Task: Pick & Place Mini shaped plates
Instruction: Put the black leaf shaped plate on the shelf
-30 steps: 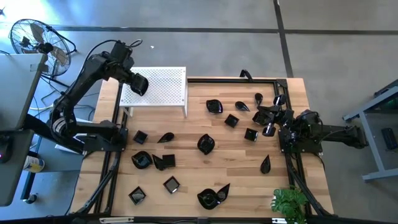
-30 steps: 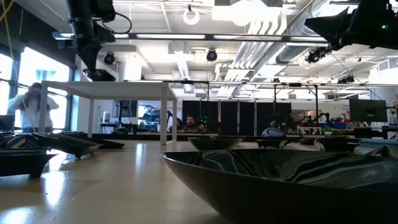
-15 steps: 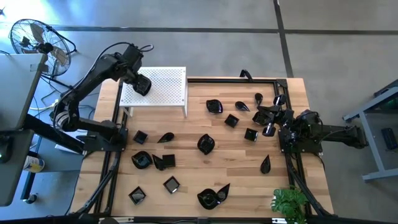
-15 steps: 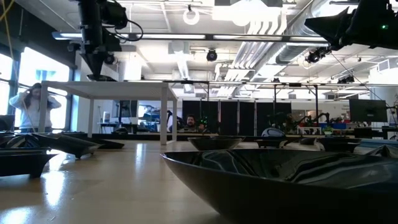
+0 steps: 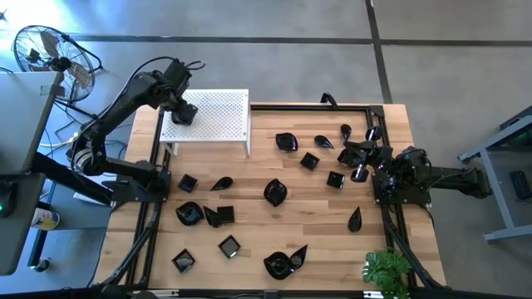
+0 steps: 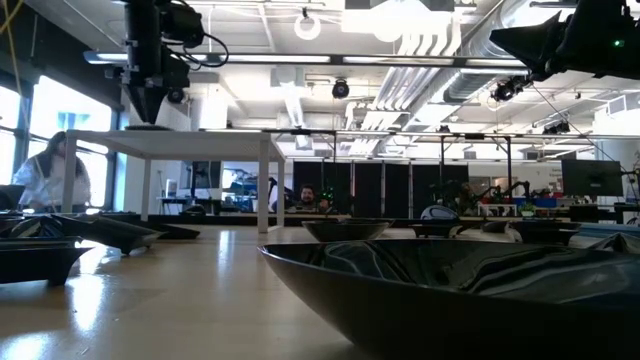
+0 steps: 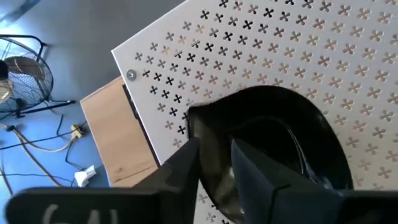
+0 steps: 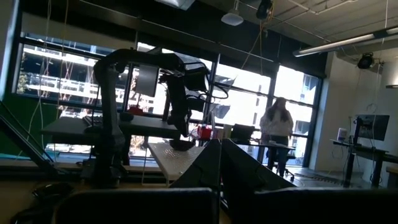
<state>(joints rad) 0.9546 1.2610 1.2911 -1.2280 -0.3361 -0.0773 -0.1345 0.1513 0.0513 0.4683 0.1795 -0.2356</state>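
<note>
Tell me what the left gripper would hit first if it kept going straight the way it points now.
The left gripper points down at the black plate lying on the white perforated stand. It would likely meet that plate first, then the stand under it.

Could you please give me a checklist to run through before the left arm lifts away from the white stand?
1. Plate on the stand: ok, it lies on the perforated top near the stand's left end.
2. Left end effector let go: cannot tell, its fingers are parted yet still straddle the plate's rim.
3. Plate well inside the stand's edge: ok in the left wrist view.
4. Way straight up free: ok, the low view shows nothing above the left arm.
5. Right end effector out of the way: ok, it is shut and parked at the table's right side.
6. More plates waiting: ok, many lie on the table.
</note>
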